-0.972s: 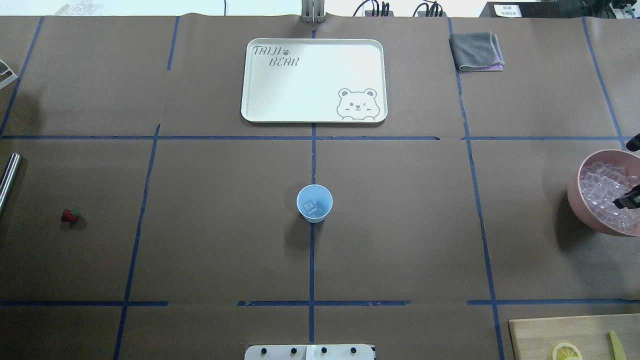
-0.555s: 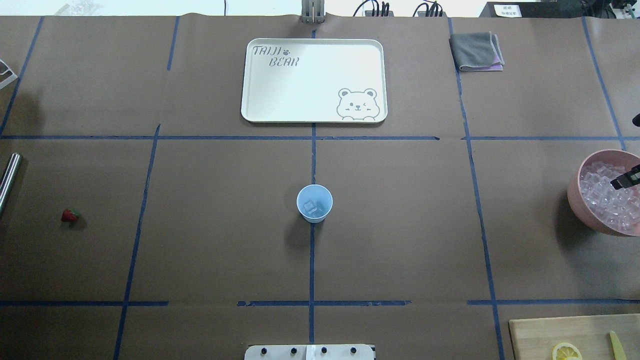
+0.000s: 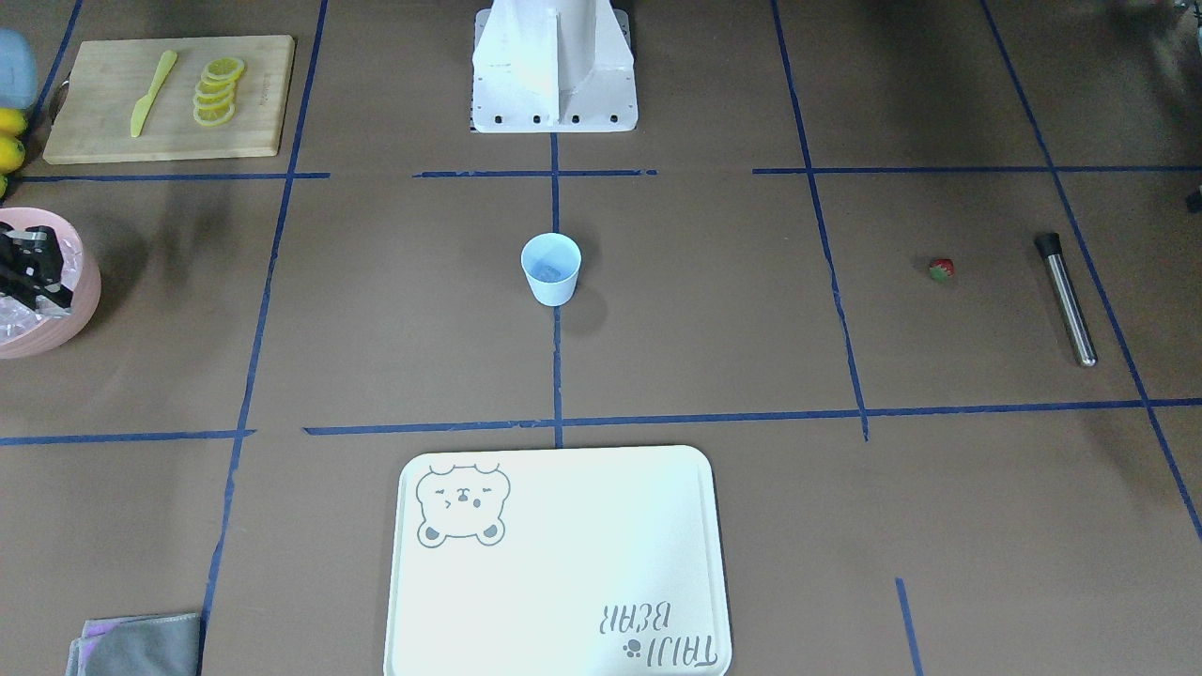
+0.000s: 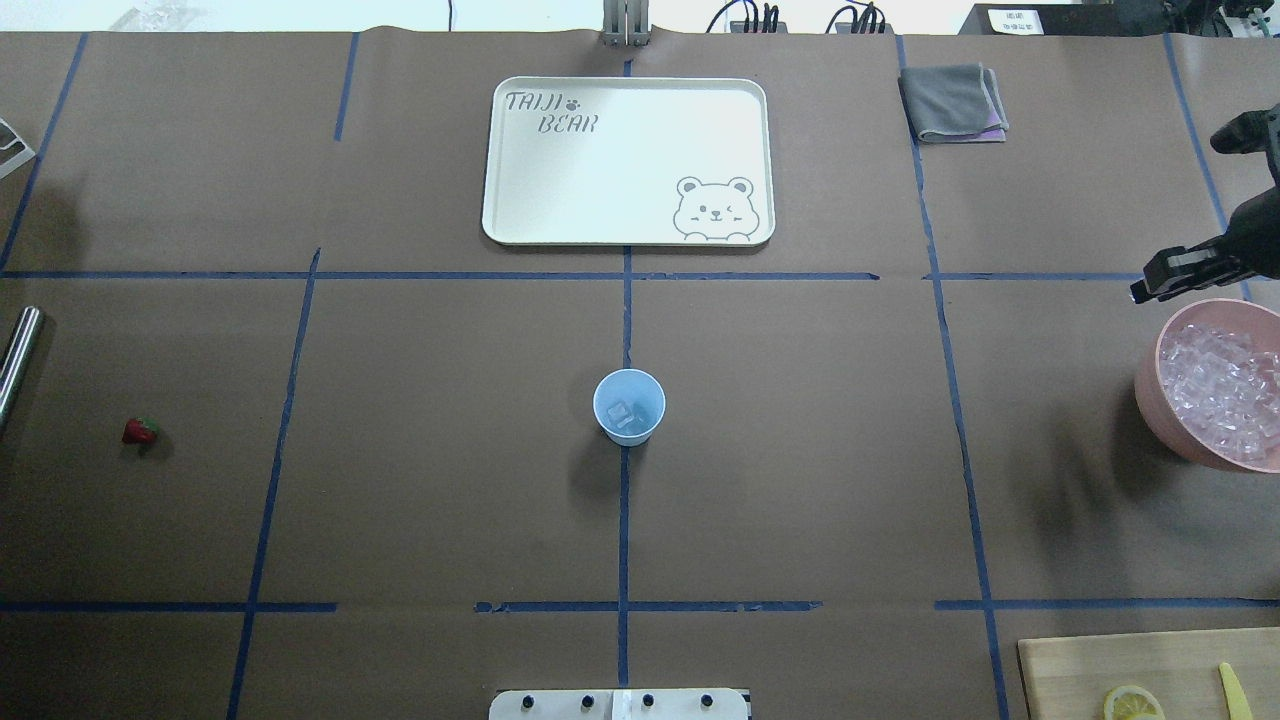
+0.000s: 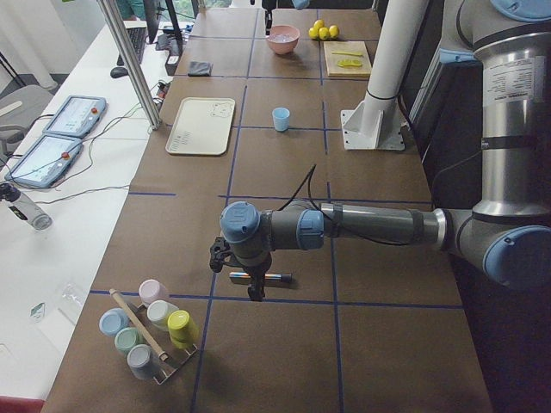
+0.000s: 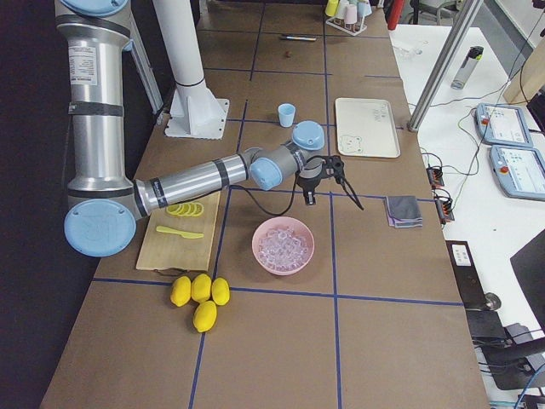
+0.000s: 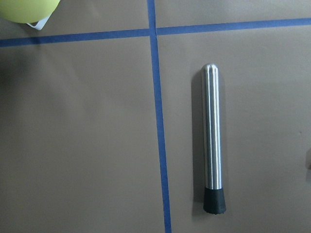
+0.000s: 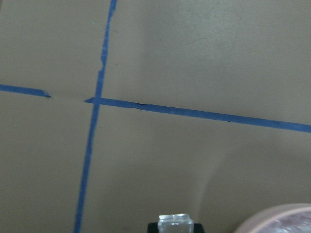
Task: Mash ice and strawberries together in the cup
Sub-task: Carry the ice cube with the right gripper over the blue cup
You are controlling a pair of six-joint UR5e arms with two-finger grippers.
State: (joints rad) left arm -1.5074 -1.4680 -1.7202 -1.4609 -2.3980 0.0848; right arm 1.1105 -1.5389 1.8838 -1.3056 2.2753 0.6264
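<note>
right fingers [image 4: 1162, 274] clamped on an ice cube [image 8: 175, 222] near the pink bowl [image 4: 1148, 385], left fingers [image 5: 255, 291] over the metal rod [image 7: 212, 141], can't tell if apart

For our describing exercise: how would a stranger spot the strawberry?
Find the blue cup at the table's middle. Toward the robot's left lies a long steel rod; just short of it sits the strawberry, tiny, red and green-topped, not long and shiny.

Looks like a robotics lab: brown-papered table [image 4: 800, 450] gridded with blue tape [image 4: 623, 520], white arm pedestal [image 3: 554, 66] bolted on, teach pendants [image 6: 519, 170] and cables lying on a white side bench [image 5: 86, 241], aluminium frame post [image 5: 129, 60].
</note>
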